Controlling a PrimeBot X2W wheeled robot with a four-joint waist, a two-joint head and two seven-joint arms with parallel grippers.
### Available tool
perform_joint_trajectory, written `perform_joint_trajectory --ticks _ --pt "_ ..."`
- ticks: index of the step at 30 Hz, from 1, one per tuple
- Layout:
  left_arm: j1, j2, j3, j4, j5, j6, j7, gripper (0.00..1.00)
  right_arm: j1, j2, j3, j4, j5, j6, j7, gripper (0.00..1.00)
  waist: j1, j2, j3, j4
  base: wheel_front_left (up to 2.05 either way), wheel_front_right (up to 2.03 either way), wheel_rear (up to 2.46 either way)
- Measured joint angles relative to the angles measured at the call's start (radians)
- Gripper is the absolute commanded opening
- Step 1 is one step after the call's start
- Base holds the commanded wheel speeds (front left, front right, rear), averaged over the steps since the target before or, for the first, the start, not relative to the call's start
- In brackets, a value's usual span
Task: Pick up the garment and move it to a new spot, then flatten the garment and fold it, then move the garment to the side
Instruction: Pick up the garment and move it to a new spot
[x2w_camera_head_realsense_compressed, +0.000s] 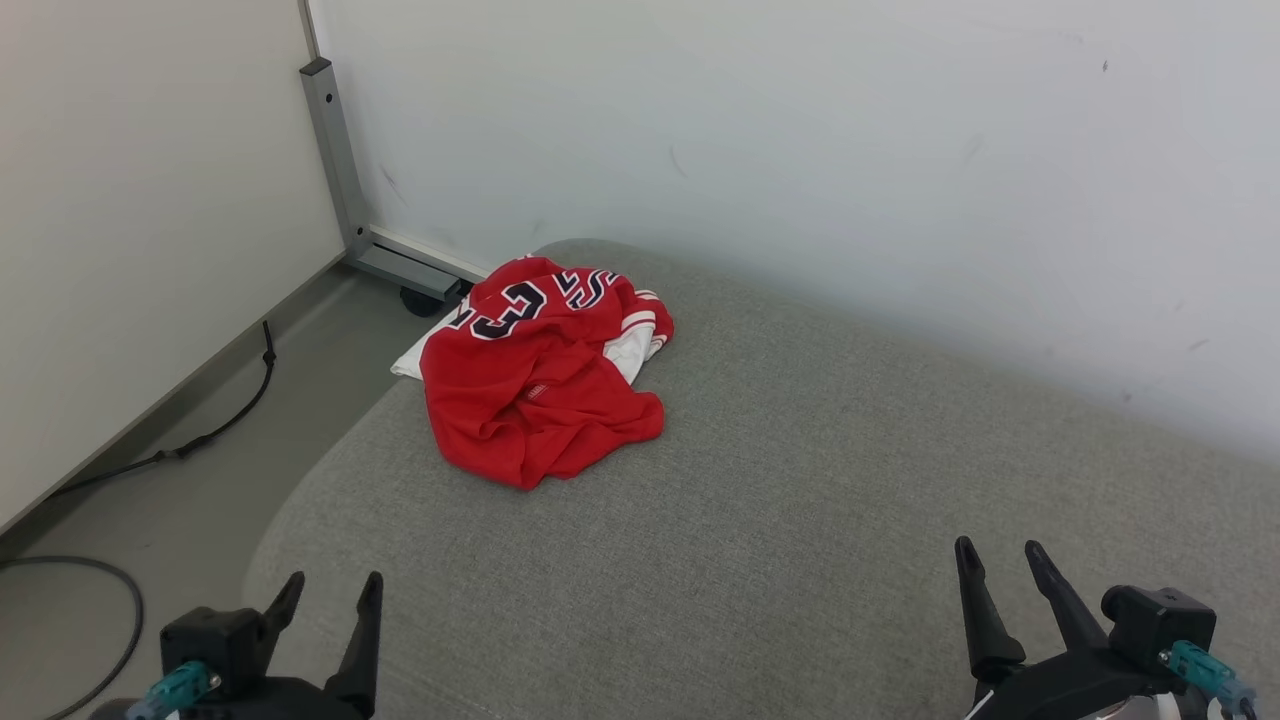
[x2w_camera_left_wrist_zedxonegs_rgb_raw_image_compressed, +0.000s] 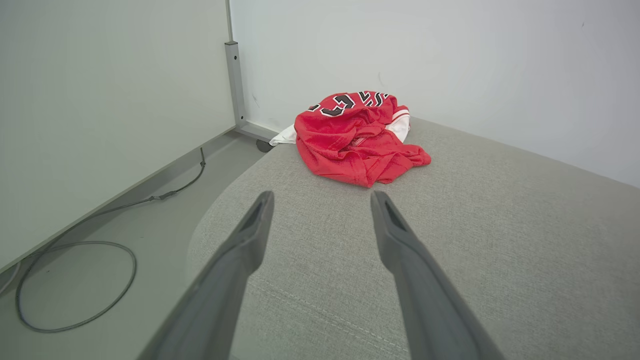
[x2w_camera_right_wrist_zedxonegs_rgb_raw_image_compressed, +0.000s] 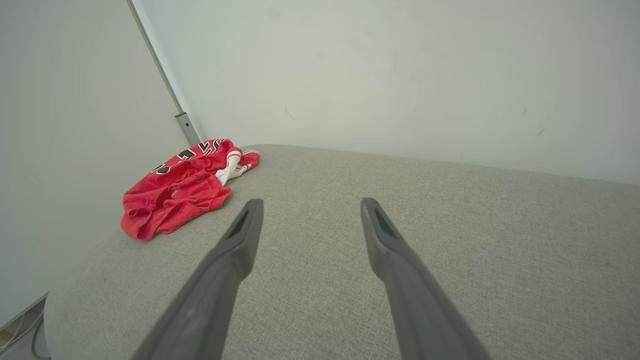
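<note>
My left gripper (x2w_camera_head_realsense_compressed: 335, 580) hung at the near left edge of the grey upholstered cushion (x2w_camera_head_realsense_compressed: 800, 480), its two dark fingers spread wide apart with nothing between them. My right gripper (x2w_camera_head_realsense_compressed: 998, 546) hung at the near right, its fingers just as far apart and just as empty. The task's garment, a red jersey (x2w_camera_head_realsense_compressed: 545, 390) with dark, white-edged numerals, lay crumpled in a heap at the far left corner of the cushion, close to its rounded edge and well apart from both of my grippers. In the left wrist view it sat beyond my fingertips and slightly right of them; in the right wrist view it lay far off to the left. A white piece of fabric (x2w_camera_head_realsense_compressed: 415, 358) stuck out from under the jersey towards the cushion's edge, and I could not tell whether it belonged to the jersey. Bare grey cloth lay between my fingers and the heap. Behind the cushion rose a white wall (x2w_camera_head_realsense_compressed: 800, 150), and to the left stood a pale partition panel (x2w_camera_head_realsense_compressed: 150, 200) on a grey metal post (x2w_camera_head_realsense_compressed: 335, 160), whose foot carried a dark caster (x2w_camera_head_realsense_compressed: 420, 298) just behind the jersey. A black cable (x2w_camera_head_realsense_compressed: 215, 430) trailed over the grey floor (x2w_camera_head_realsense_compressed: 200, 500) beside the cushion.
</note>
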Motion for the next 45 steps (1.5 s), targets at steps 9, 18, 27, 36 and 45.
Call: perform_joint_trajectory --ticks 9,18,27,36,45 --pt "-0.053 -0.06 -0.037 0.081 -0.062 -0.037 0.056 1.0 0.016 -0.016 -0.021 -0.066 0.0 0.0 0.0 1.0 0.0 0.0 0.02 0.011 0.0 0.0 0.0" --pt "-0.266 -0.086 -0.048 0.26 -0.114 -0.09 0.195 1.0 0.045 -0.07 -0.011 -0.193 -0.046 -0.001 0.036 1.0 0.0 0.0 0.074 0.021 0.0 0.0 0.0" --pt "-0.451 -0.095 -0.025 0.395 -0.133 -0.114 0.282 1.0 0.037 -0.144 0.002 -0.343 -0.1 -0.001 0.11 1.0 0.0001 0.0 0.163 -0.011 0.0 0.0 0.0" --pt "-0.6 -0.115 -0.005 0.508 -0.164 -0.124 0.329 1.0 -0.009 -0.212 0.005 -0.493 -0.138 0.0 0.209 1.0 0.0002 0.0001 0.28 -0.08 0.0 0.0 0.0" --pt "-0.715 -0.119 0.014 0.59 -0.16 -0.104 0.341 1.0 -0.053 -0.255 -0.025 -0.587 -0.144 0.0 0.285 1.0 0.0002 0.0002 0.41 -0.144 0.0 0.0 0.0"
